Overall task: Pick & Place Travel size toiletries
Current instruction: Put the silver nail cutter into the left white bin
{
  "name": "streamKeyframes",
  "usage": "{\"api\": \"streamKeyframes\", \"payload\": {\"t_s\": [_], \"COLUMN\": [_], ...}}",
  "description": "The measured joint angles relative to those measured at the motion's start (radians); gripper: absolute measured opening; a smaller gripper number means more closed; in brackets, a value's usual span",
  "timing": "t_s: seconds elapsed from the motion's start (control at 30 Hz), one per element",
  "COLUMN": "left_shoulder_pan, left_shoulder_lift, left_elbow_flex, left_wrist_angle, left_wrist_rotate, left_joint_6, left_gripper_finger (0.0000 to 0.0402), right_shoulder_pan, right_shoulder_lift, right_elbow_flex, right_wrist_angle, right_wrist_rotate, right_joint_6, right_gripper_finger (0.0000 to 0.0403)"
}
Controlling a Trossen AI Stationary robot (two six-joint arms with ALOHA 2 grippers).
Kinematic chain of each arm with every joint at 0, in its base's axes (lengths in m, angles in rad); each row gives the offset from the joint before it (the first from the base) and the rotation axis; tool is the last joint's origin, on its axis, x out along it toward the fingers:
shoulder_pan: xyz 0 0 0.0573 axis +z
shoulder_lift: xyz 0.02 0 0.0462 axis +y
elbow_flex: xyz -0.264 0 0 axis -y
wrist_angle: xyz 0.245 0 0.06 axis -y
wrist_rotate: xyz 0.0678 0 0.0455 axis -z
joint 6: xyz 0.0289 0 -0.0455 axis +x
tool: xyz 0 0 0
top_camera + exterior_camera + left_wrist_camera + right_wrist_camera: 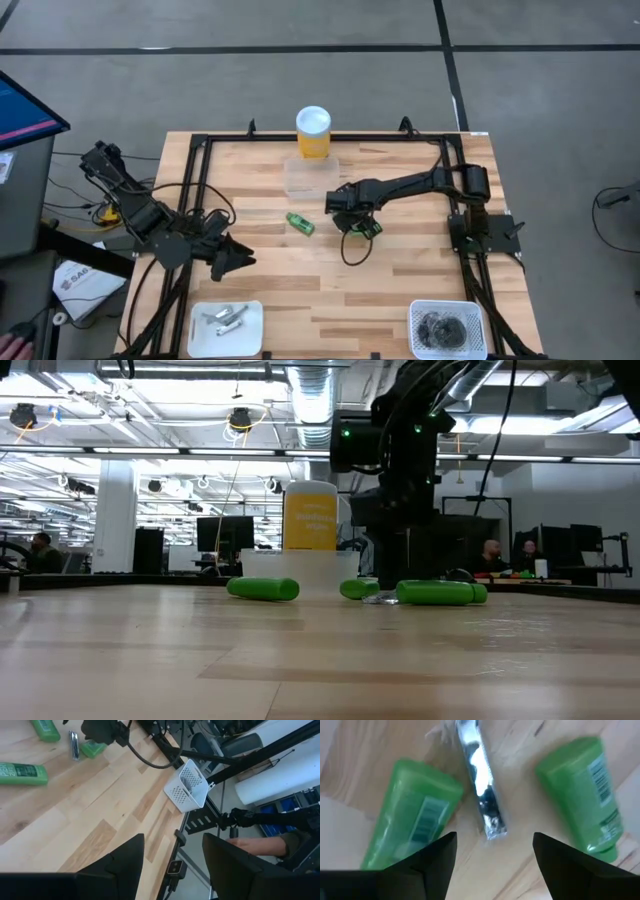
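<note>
Landmark for every position here: the clear tray (309, 176) just in front of the yellow cylinder (313, 131), mid-table at the far side.

Left of that tray and toward the near edge, your left gripper (232, 260) sat parked with its fingers apart and nothing between them. It was well away from the loose items. In the left wrist view those items showed only far off. The white dish (227, 328) with silvery pieces in it lay at the near edge, further out on the same side.

Just in front of the tray lay one green tube (300, 223), on its own and on its side.

Right of that tube, still near the tray's front, your right gripper (355, 222) hung low over a small cluster. Its fingers stood wide and held nothing. The right wrist view showed a thin silvery piece (481, 782) lying on the wood directly ahead of the gap between the fingers. Its long axis ran along the line of approach, not across the gap. A second green tube (412, 815) flanked it on one side and a third green tube (590, 787) on the other, both close.

So the right arm was clearly the nearer one. The pick looked tight, since either finger could catch a tube as the gripper closed.

The white basket (447, 327) holding dark round pieces sat at the near edge, right of the tray.
</note>
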Motion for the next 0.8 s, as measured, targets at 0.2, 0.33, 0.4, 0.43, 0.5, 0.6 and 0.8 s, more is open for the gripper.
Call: {"api": "streamKeyframes", "payload": {"t_s": [0.2,0.33,0.4,0.43,0.5,0.6,0.8], "left_shoulder_pan": [0.000,0.000,0.000,0.000,0.000,0.000,0.000], "left_shoulder_lift": [0.000,0.000,0.000,0.000,0.000,0.000,0.000], "left_elbow_flex": [0.000,0.000,0.000,0.000,0.000,0.000,0.000], "left_wrist_angle": [0.001,0.007,0.008,0.008,0.009,0.011,0.015], "left_wrist_rotate": [-0.001,-0.002,-0.002,-0.002,-0.002,-0.002,-0.001], "left_joint_6": [-0.002,-0.003,-0.003,-0.003,-0.003,-0.003,-0.004], "left_gripper_finger": [0.0198,0.0198,0.0198,0.0198,0.0198,0.0198,0.0198], "right_shoulder_pan": [0.011,-0.008,-0.019,-0.024,-0.031,-0.036,-0.035], "right_shoulder_lift": [0.000,0.000,-0.001,-0.001,-0.001,-0.001,0.023], "right_elbow_flex": [-0.002,-0.020,-0.029,-0.036,-0.043,-0.043,-0.035], "right_wrist_angle": [0.031,0.049,0.049,0.053,0.054,0.084,0.118], "right_wrist_rotate": [-0.065,-0.125,-0.132,-0.132,-0.133,-0.134,-0.159], "right_joint_6": [-0.043,-0.053,-0.059,-0.060,-0.060,-0.060,-0.059], "right_gripper_finger": [0.0256,0.0253,0.0250,0.0247,0.0243,0.0235,0.0209]}}
